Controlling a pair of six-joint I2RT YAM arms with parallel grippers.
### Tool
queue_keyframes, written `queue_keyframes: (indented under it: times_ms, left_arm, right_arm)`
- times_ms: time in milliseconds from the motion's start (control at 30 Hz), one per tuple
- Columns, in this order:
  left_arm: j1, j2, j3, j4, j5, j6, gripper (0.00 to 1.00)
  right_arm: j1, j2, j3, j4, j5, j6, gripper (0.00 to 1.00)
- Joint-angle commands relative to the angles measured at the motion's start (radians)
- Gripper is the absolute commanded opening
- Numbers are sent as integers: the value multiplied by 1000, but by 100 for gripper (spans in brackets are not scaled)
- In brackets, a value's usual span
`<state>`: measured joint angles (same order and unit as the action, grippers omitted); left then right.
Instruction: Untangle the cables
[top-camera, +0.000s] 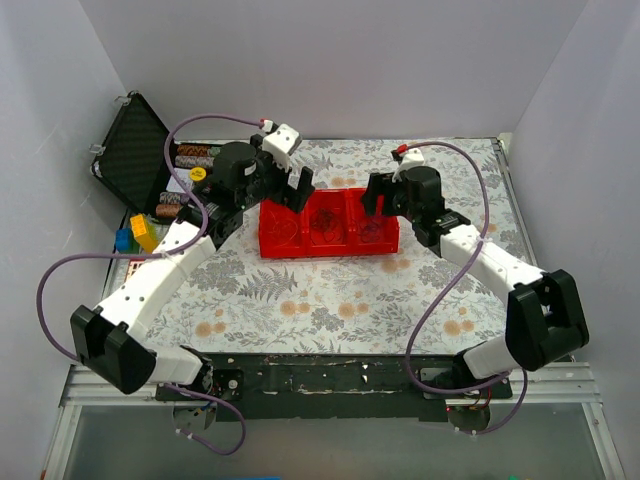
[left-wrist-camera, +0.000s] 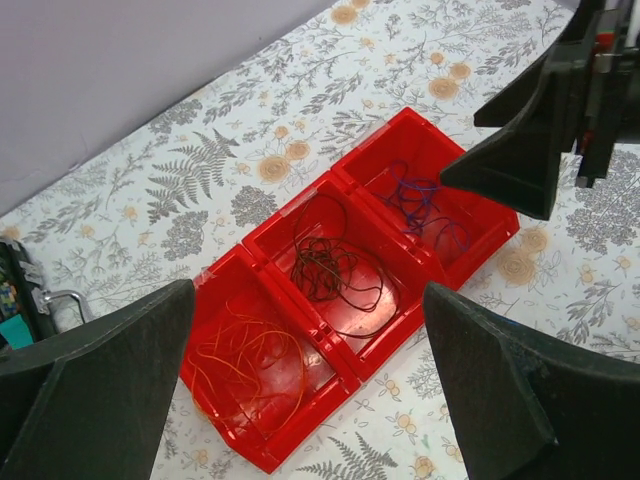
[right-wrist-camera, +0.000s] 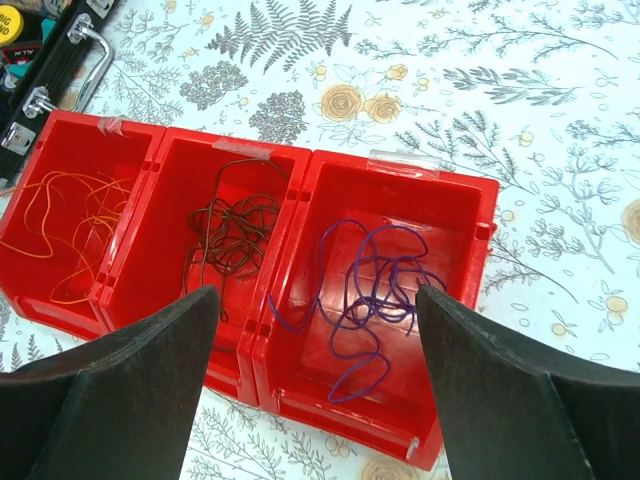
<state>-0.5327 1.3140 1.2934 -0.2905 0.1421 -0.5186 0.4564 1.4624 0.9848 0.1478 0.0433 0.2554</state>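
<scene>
Three joined red bins (top-camera: 330, 250) stand in a row on the floral cloth. The orange-red wire (left-wrist-camera: 245, 360) lies loose in the left bin, the brown wire (left-wrist-camera: 330, 270) in a clump in the middle bin, and the purple wire (left-wrist-camera: 420, 200) in loops in the right bin. The right wrist view shows the same: orange-red wire (right-wrist-camera: 70, 220), brown wire (right-wrist-camera: 235, 230), purple wire (right-wrist-camera: 375, 290). My left gripper (top-camera: 300, 188) hovers open and empty above the left end of the bins (left-wrist-camera: 308, 290). My right gripper (top-camera: 377, 196) hovers open and empty above the purple bin (right-wrist-camera: 315, 290).
An open black case (top-camera: 135, 150) with stacked chips (top-camera: 190, 155) stands at the far left, its handle (right-wrist-camera: 60, 60) close to the orange bin. Yellow and blue blocks (top-camera: 140, 235) lie beside it. White walls enclose the table.
</scene>
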Motion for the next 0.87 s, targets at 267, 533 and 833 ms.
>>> queue_keyframes:
  times_ms: [267, 533, 833]
  left_arm:
    - [36, 122, 139, -205, -292, -167, 98]
    - [69, 27, -26, -108, -400, -176, 98]
    - [103, -94, -258, -3, -429, -213, 98]
  right_arm:
    - [-8, -143, 43, -332, 219, 44, 89]
    - [-12, -273, -77, -327, 213, 25, 90]
    - [-13, -421, -173, -337, 230, 7, 91]
